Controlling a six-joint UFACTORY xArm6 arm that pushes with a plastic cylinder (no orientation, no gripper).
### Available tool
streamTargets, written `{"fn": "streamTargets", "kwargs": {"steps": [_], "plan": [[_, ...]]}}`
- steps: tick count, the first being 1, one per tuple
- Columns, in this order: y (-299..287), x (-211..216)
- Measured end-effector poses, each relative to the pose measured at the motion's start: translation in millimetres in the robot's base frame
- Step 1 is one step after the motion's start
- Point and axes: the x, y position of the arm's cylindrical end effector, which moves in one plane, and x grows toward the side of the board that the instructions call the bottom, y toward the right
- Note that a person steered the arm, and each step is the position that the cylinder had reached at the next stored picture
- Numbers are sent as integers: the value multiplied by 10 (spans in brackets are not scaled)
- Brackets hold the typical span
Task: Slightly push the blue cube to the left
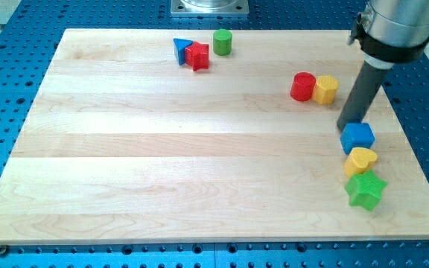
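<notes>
The blue cube (357, 138) sits near the board's right edge, in the view's right middle. My tip (348, 128) rests at the cube's upper left corner, touching or almost touching it. The dark rod rises from there toward the view's top right. A yellow heart-shaped block (360, 160) lies just below the blue cube, touching it. A green star block (366, 190) lies below the heart.
A red cylinder (302, 86) and a yellow hexagonal block (325, 89) stand together above and left of the tip. A blue triangle (181, 49), a red star (196, 56) and a green cylinder (223, 42) are clustered at the view's top centre. The wooden board (162, 149) lies on a blue perforated table.
</notes>
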Motion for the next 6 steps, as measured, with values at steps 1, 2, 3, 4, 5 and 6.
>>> {"fn": "streamTargets", "kwargs": {"steps": [1,2,3,4,5,6], "plan": [[117,17],[831,250],[517,993],[448,909],[424,685],[484,556]]}}
